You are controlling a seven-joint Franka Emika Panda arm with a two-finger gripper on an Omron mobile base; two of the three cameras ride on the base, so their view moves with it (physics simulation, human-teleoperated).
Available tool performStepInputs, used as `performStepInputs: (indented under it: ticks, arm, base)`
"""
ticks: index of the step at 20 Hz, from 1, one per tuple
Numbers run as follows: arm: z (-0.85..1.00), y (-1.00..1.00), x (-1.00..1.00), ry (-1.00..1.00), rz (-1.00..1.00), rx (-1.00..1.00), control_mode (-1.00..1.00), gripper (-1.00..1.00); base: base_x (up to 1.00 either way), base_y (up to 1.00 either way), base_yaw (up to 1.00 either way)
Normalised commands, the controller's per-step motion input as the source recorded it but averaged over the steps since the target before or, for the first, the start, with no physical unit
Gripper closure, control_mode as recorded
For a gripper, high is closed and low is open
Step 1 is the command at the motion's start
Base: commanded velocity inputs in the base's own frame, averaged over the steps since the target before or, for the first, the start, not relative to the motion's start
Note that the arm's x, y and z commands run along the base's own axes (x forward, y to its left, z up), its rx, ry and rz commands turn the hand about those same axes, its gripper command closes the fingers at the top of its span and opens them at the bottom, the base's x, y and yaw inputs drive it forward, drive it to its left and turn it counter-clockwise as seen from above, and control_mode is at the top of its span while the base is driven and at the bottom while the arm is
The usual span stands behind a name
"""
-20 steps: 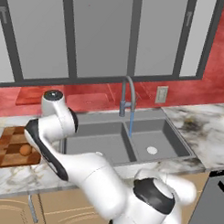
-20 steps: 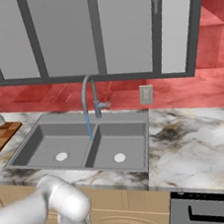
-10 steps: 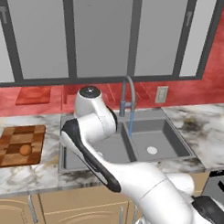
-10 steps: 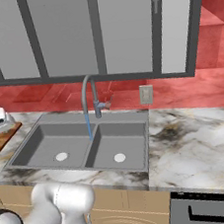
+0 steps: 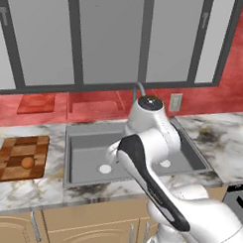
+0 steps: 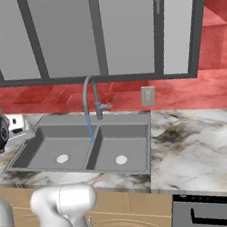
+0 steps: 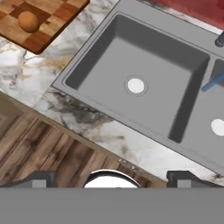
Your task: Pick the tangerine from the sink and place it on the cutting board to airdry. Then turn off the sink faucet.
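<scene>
The tangerine (image 5: 27, 163) (image 7: 28, 21) rests on the checkered cutting board (image 5: 13, 152) (image 7: 52, 19), left of the sink (image 5: 88, 142) (image 6: 48, 138) (image 7: 109, 48). My gripper (image 7: 109, 179) hovers high above the counter's front edge by the left basin, open, with nothing between its fingertips (image 7: 37, 179). The sink faucet (image 6: 89, 94) stands behind the divider, and a thin blue stream of water (image 6: 89, 128) (image 7: 212, 82) runs from its spout. In the left base view my arm hides most of the faucet.
The cutting board's reddish reflection shows in the glossy back wall, left of the sink. Marble counter (image 6: 200, 145) stretches to the right, with an oven front (image 6: 213, 214) below it. A wall outlet (image 6: 147, 95) sits beside the faucet. Cabinets hang overhead.
My arm has swung right, from over the cutting board to in front of the sink. The tangerine stays on the board, and the water keeps running.
</scene>
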Motion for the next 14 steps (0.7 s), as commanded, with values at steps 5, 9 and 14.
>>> performStepInputs:
  ticks: [5,9,14]
  arm:
    - [0.30,-1.00,-0.51,0.00,-0.11,0.00,-1.00,-1.00]
    - [0.32,-1.00,-0.43,0.00,-0.15,0.00,-1.00,-1.00]
    - [0.18,-0.52,-0.18,0.00,-0.04,0.03,-1.00,-1.00]
  base:
    - [0.00,0.00,0.00]
    - [0.00,0.00,0.00]
    - [0.00,0.00,0.00]
